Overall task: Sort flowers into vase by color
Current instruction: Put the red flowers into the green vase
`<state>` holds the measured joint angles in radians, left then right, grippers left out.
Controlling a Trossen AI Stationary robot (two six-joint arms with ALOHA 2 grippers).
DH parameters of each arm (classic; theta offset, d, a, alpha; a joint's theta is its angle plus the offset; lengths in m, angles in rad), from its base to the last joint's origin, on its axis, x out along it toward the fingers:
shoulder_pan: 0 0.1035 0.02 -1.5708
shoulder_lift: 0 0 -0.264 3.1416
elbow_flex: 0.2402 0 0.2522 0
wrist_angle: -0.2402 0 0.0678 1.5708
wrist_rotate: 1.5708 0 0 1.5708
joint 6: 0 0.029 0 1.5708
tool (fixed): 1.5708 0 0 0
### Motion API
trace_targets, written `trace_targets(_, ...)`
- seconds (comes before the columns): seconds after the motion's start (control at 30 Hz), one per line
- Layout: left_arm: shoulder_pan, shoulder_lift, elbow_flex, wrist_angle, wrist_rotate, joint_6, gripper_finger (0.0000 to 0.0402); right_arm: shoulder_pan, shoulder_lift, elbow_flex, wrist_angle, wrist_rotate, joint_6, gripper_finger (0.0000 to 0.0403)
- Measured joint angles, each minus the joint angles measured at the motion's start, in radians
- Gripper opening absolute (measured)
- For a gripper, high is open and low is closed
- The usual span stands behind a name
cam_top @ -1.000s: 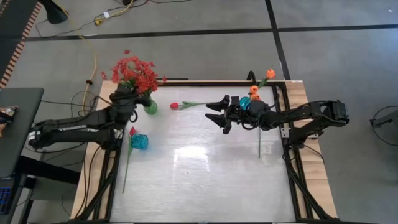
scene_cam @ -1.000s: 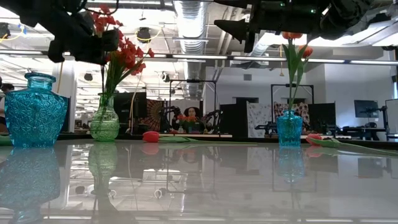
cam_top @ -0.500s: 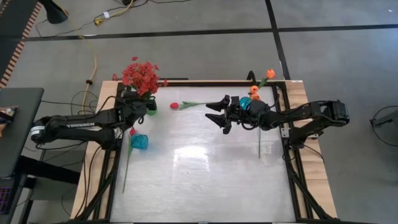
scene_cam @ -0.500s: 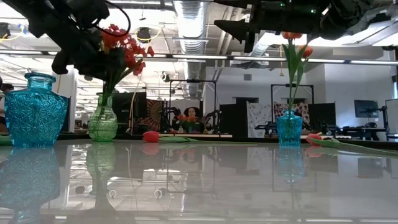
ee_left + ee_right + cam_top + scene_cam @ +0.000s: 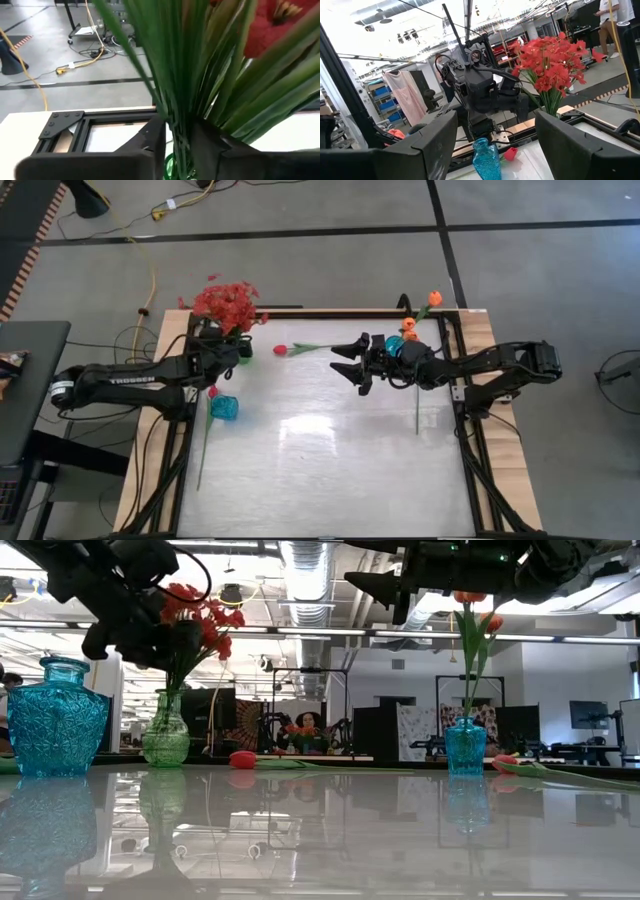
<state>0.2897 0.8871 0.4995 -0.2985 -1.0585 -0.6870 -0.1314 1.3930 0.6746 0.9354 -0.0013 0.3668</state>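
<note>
Glossy white tabletop [image 5: 320,450] carries the red spray [image 5: 228,302], whose stems drop into the green vase [image 5: 166,738] at the far left corner. Opening around those stems just above the vase mouth are the left gripper's [image 5: 177,135] fingers. A red tulip [image 5: 281,350] lies flat near the far edge, between the two arms. Orange tulips [image 5: 434,298] stand in a blue vase [image 5: 464,748] at the far right. Above mid-table hangs the right gripper [image 5: 349,363], fingers spread wide and holding nothing. Another blue vase [image 5: 224,408] stands beside the left arm.
</note>
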Motion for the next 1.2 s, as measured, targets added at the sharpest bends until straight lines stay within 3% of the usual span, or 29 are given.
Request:
trace_targets(0.2,0.0,-0.04,0.0,-0.003,0.066,0.06,0.0115,0.0,0.0,0.0,-0.005,0.0,0.0,0.0295)
trace_targets(0.37,0.0,-0.056,0.0,-0.028,0.194,0.126,0.0135,0.0,0.0,0.0,-0.025,0.0,0.0,0.0295)
trace_targets(0.57,0.0,-0.059,0.0,-0.143,0.321,0.156,0.0138,0.0,0.0,0.0,-0.038,0.0,0.0,0.0295)
trace_targets(0.73,-0.001,-0.061,0.002,-0.184,0.329,0.157,0.0138,0.0,0.0,0.0,-0.041,0.0,0.0,0.0295)
trace_targets(1.2,0.0,-0.075,0.003,-0.178,0.434,0.399,0.0138,0.0,0.0,0.0,-0.041,0.0,0.0,0.0295)
